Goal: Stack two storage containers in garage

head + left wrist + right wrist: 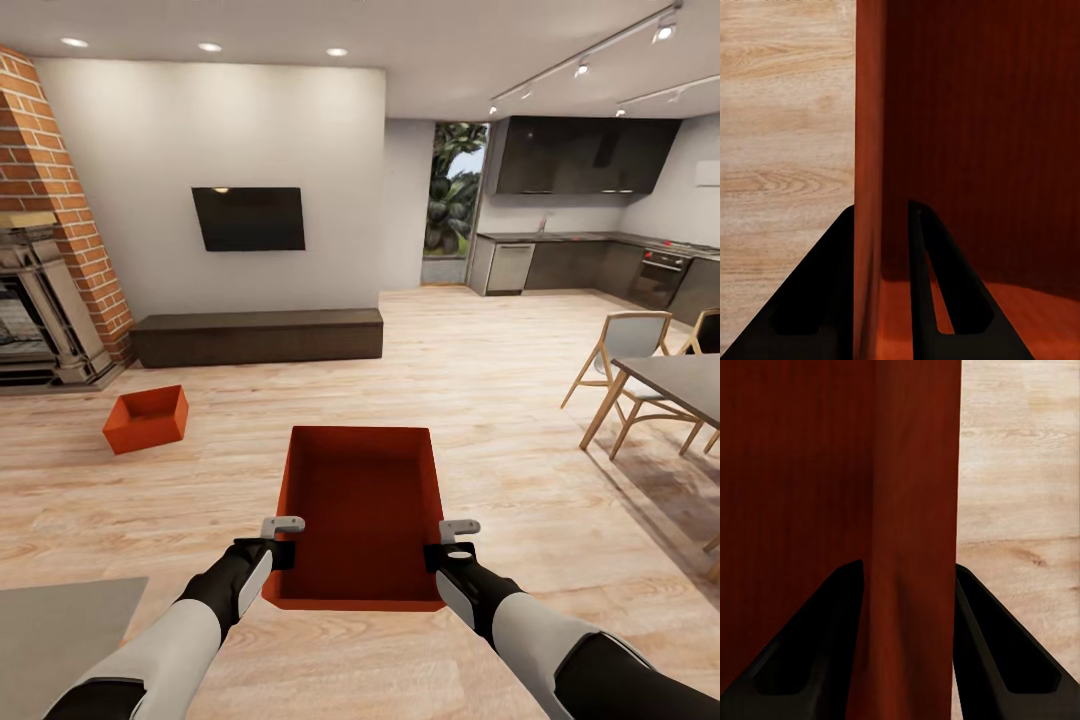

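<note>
I hold one orange-red storage container (365, 510) in front of me over the light wood-plank floor of the living room. My left gripper (282, 540) is shut on its left wall (870, 150), one finger (810, 300) outside and one inside. Its right wall (916, 510) is clamped the same way by my right gripper (458, 542). The second storage container (147, 418) sits on the planks ahead at the left, tilted, near the fireplace. The garage is out of view.
A red brick fireplace (45, 230) stands at far left, a long low dark cabinet (258, 336) under a black wall TV (249, 218). A dining table (680, 385) with chairs (625, 365) is at right, a kitchen (590, 260) behind. A grey rug (60, 630) lies at lower left.
</note>
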